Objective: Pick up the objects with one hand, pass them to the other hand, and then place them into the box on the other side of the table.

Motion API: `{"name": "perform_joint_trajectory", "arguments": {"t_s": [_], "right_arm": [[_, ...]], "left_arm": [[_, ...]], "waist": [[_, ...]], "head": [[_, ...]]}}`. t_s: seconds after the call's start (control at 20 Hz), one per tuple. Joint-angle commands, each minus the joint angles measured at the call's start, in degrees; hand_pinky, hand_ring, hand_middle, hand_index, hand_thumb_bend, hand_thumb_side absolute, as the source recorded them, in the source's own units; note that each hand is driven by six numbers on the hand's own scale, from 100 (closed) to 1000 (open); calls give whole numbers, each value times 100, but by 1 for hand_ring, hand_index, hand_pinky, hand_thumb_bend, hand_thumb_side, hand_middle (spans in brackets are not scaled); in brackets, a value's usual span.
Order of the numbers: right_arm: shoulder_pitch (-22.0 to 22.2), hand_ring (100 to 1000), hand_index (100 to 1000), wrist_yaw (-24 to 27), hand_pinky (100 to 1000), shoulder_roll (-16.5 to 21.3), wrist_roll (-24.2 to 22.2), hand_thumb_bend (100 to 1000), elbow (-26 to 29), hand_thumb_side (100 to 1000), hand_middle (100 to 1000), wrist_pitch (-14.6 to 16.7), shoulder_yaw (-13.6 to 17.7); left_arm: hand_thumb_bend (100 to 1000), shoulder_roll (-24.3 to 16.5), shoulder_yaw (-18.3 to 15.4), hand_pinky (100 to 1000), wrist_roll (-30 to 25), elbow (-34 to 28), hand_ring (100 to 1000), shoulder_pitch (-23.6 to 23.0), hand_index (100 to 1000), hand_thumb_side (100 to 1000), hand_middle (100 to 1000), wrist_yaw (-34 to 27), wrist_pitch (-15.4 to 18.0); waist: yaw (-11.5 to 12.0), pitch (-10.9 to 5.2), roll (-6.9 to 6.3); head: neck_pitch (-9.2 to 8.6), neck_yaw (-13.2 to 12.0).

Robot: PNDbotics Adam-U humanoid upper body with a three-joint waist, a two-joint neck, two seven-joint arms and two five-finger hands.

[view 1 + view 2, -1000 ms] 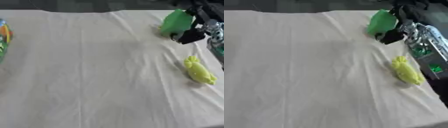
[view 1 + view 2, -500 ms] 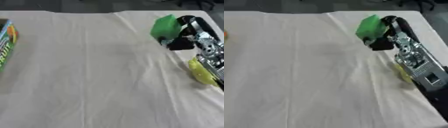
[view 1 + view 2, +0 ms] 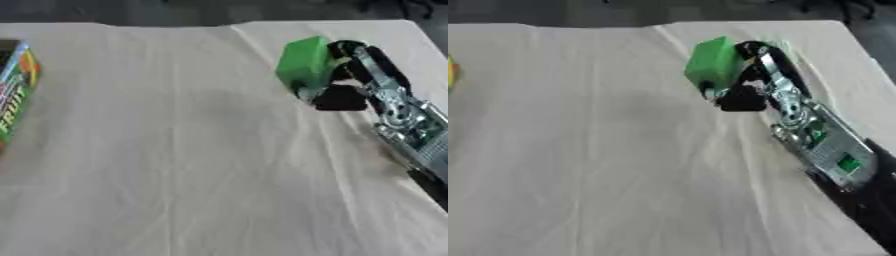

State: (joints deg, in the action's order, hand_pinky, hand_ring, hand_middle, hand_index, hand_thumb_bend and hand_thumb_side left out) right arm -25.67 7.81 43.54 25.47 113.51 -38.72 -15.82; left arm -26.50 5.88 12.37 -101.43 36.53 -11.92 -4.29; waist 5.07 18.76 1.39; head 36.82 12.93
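Green and blocky, the object (image 3: 304, 64) you are carrying sits at the far end of your right hand (image 3: 343, 85), held above the cloth-covered worktop (image 3: 192, 150) toward its right-hand, far portion. It looks lifted rather than resting, though the views do not show a clear gap beneath it. You have it out at the tip of the hand, with most of its body projecting to the left, past the fingers (image 3: 750, 50). That placement makes sense for the handover, since the free face points toward the side your other hand would come from.

Relative to the fingers, the block lies on their left side: dark fingers curl over its upper right edge, and the thumb or a lower finger presses in below its bottom right corner, so the fingers are clamped on the green object from above and below.

Behind the hand, the silver and black forearm runs off to the lower right.

At the left edge of the worktop, well apart from the block, a colourful box (image 3: 12, 85) shows partly; I take that to be the target. Your left hand is not in view.
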Motion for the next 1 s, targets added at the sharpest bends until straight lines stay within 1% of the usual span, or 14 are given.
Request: {"name": "perform_joint_trajectory", "arguments": {"t_s": [0.05,0.2,0.25,0.3,0.55,0.65,0.7,0.75,1.0], "right_arm": [[-42,530,539,-111,765,65,1015,171,109,100,422,-844,-42],[-24,528,539,-250,763,44,980,170,109,100,422,-740,-112],[-18,527,539,-290,761,37,980,182,109,100,421,-724,-125],[-10,526,538,-323,760,27,985,168,109,100,420,-710,-138],[14,525,538,-488,761,-14,1041,172,109,100,420,-628,-218],[16,525,537,-575,761,-27,1046,170,109,100,420,-581,-247],[12,524,537,-626,761,-33,1038,200,109,100,419,-555,-270],[12,524,537,-674,761,-42,1023,169,109,100,420,-530,-291],[4,524,537,-828,760,-73,906,168,109,100,420,-461,-374]], "left_arm": [[100,-465,144,651,-280,-151,737,275,753,760,801,67,-61],[100,-732,338,654,-549,-173,738,549,755,758,800,85,-153],[100,-815,410,657,-649,-186,739,649,756,757,798,118,-187],[100,-882,471,658,-744,-197,739,736,757,749,798,153,-224],[100,-1193,804,667,-1257,-244,741,1269,763,709,795,280,-469],[100,-1269,949,672,-1549,-263,742,1484,767,704,794,336,-622],[100,-1310,1056,674,-1757,-278,743,1618,764,702,790,388,-719],[100,-1336,1141,676,-1958,-295,743,1737,770,699,793,434,-806],[100,-1358,1517,687,-2930,-441,745,2330,776,698,789,714,-1124]], "waist": [[13,-188,-34],[37,-227,-63],[44,-238,-76],[50,-246,-86],[92,-289,-140],[111,-307,-162],[119,-317,-174],[128,-326,-182],[182,-367,-217]], "head": [[49,-37],[76,-99],[83,-126],[86,-145],[99,-181],[111,-188],[114,-187],[114,-184],[122,-156]]}}
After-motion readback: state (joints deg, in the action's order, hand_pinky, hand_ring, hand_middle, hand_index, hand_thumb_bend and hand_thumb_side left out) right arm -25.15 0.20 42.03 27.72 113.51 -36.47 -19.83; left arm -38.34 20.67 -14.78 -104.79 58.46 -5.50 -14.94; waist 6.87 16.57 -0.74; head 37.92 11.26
